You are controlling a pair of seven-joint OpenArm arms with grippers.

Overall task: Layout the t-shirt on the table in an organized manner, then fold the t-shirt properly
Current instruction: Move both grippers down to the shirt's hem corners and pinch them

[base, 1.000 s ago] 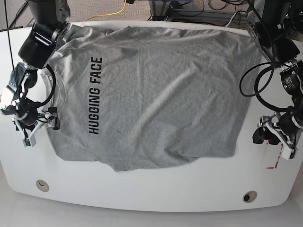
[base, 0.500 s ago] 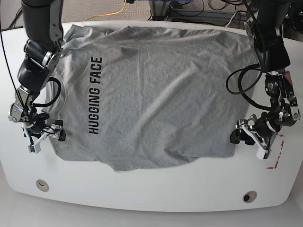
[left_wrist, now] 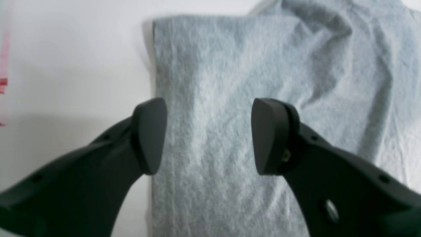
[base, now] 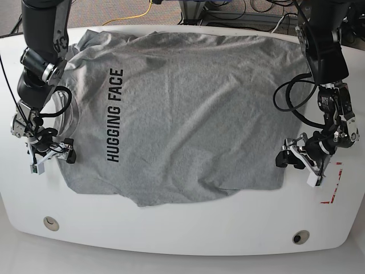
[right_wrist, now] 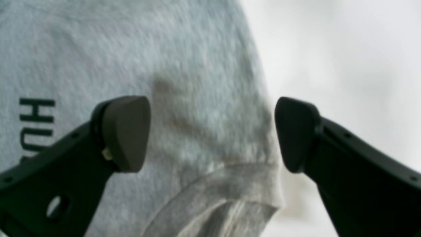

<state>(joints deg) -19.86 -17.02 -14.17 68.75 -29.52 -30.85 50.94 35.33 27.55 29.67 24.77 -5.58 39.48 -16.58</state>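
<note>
T-shirt (base: 182,114) lay spread, print up, across surface (base: 171,234). Left pincer (base: 296,162) at 3 o'clock hem corner, right pincer (base: 51,154) at 9 o'clock collar; both apart, empty. Step: pre-grasp. Next likely needs descent, pinching edges.

Beyond the far edge of the white counter (base: 171,237), the floor (base: 120,8) is a brownish, speckled carpet. A yellow cable (base: 140,13) runs across it towards the counter's rim, and a tangle of dark cables (base: 251,7) lies further along, near a grey metal base or stand (base: 197,8) of some piece of equipment. At the far corner a paler strip of floor (base: 8,25) shows beside the carpet. The light is even and bright, giving a soft sheen on the glossy counter and only faint shadows. No walls or windows come into view.
</note>
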